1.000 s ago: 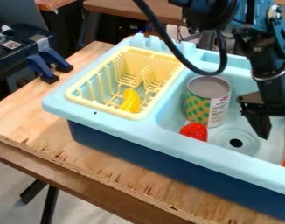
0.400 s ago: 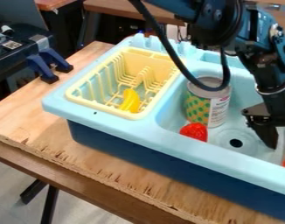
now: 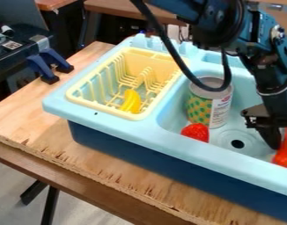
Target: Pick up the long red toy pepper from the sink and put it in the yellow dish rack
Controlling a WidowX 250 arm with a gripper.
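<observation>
shifted left since earlier: orange-red object (image 3: 285, 154), in the sink (image 3: 216, 157), three o'clock from the drain (image 3: 237, 144), beside my gripper (image 3: 275, 141). open or closed: i cannot tell. handling, my guess: light, stiff, slippery; grasp mid-body.

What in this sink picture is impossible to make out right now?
All in the camera view:
- Orange-red object: cut off by the right edge.
- Strawberry's underside: hidden by the sink's front rim.
- Can's top: partly covered by the black cable; its small print is too blurred.
</observation>
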